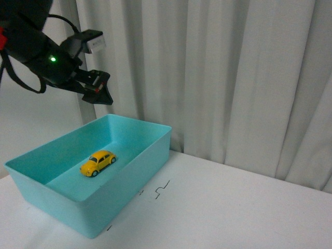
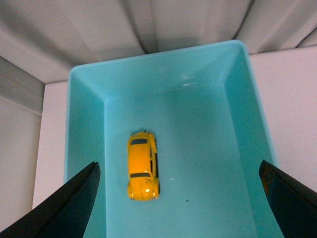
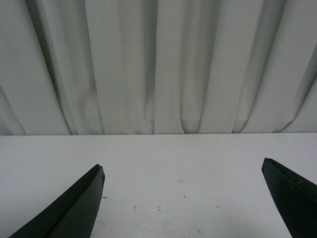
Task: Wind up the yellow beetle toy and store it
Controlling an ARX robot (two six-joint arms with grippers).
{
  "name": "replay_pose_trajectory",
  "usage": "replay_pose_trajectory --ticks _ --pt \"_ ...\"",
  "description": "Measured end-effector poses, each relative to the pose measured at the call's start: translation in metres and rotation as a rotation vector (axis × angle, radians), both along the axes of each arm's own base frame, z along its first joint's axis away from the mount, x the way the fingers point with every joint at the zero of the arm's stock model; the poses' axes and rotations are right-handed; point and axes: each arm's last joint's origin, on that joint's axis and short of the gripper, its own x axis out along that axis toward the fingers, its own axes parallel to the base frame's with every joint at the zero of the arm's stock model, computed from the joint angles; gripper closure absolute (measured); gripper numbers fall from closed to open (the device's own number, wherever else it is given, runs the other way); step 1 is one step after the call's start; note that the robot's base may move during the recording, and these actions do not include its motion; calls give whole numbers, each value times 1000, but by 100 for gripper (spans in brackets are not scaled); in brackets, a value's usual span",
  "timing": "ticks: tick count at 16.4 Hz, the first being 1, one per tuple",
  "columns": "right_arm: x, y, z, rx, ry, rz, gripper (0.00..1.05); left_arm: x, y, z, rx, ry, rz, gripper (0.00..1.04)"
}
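i see a white table [image 1: 249,207] carrying one turquoise plastic bin [image 1: 129,176] near its left edge, faint dark scribble marks [image 1: 162,189] just beside it.

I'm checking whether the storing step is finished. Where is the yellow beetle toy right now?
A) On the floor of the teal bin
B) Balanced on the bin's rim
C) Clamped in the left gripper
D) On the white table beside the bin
A: the yellow beetle toy sits on its wheels on the floor of the teal bin, while the left gripper hangs above it, open and empty.
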Motion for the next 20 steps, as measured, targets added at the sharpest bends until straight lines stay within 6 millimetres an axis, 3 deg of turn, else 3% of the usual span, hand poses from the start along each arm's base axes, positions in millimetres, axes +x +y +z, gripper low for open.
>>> replay_pose_trajectory --ticks 1,3,5,6,7,9,11,20 --pt "0 0 0 0 -1 0 7 -20 -7 7 -6 -26 -11 7" --pt "0 0 0 0 -1 -1 7 -49 -23 19 -3 -398 -28 20" --pt "0 0 0 0 0 0 7 -108 -65 14 -84 -678 -13 44" --pt "0 0 0 0 0 0 7 -129 -80 6 -120 -697 -11 53" --pt "0 0 0 0 0 0 7 -133 -82 4 -123 -703 -11 55" --pt "0 0 0 0 0 0 7 -161 -101 -16 -153 -733 8 78" --pt "0 0 0 0 0 1 7 -171 -112 -37 -169 -710 25 102" --pt "0 0 0 0 0 0 7 -204 -144 -73 -181 -717 6 103"
